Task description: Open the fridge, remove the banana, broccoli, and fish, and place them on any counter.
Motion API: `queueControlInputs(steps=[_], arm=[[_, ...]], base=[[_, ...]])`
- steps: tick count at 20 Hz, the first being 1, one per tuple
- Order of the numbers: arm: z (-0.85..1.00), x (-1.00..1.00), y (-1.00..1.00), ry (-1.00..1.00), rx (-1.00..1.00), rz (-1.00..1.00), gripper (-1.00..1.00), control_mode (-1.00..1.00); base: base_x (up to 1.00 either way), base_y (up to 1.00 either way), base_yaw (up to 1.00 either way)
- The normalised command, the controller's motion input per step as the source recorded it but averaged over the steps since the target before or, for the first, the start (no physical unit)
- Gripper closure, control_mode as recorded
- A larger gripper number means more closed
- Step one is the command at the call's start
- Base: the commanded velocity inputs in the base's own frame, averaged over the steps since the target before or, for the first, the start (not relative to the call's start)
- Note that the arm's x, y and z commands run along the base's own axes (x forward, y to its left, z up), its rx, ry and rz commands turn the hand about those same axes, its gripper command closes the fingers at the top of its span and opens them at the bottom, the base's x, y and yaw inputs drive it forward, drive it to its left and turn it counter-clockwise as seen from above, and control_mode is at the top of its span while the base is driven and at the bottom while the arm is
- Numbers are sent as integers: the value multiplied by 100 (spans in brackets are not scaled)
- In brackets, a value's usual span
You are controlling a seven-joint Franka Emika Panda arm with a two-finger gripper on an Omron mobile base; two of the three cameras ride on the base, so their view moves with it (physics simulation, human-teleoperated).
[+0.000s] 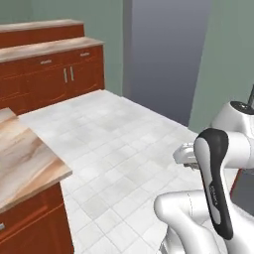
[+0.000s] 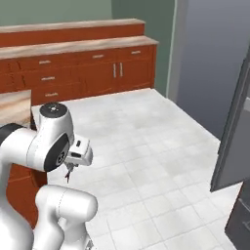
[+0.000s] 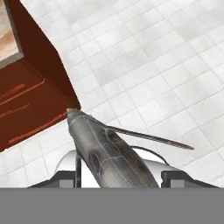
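Tool [image 3: 118, 177] is clamped on the fish [image 3: 107, 153], long axis running straight out from the tips, narrow end toward the tabletop [image 3: 8, 30] corner.

White arm [image 1: 198, 208] (dark glossy joints)

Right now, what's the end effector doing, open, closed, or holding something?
End effector: closed on the fish, which sticks out ahead of it over the tiled floor.
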Motion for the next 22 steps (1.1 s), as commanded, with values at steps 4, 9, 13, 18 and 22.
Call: queueControlInputs(steps=[4,9,13,18,22], arm=[[0,0,0,0,0,0,100,100],[0,0,0,0,0,0,100,100],[0,0,0,0,0,0,100,100],[0,0,0,0,0,0,100,100],[0,0,0,0,0,0,100,100]], base=[[-28,58,75],[11,57,61],[95,16,33],[100,0,18],[76,14,16]])
